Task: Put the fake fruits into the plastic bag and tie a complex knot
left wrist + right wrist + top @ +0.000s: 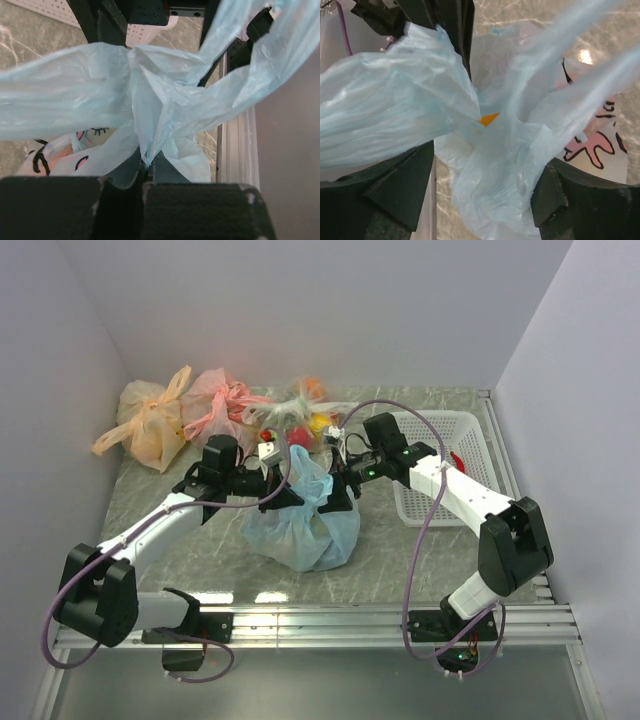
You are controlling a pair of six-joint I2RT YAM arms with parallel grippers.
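The grey-green marbled tabletop (220, 550) is closed in on 3 sides and ends at the near edge in a ribbed aluminium rail (330, 615). In its middle sits a thin, crinkly light blue plastic bag (305, 525), bulging and rounded at the base. Along the far edge lie 3 more bags in a row. A pale orange plastic bag (150, 425) is at the left, with a pink plastic bag (215, 400) touching it. Next comes a clear see-through bag (300, 420) with red and yellow shapes inside, apparently touching the pink one. A white perforated plastic basket (455, 430) stands at the right, near the blue bag.
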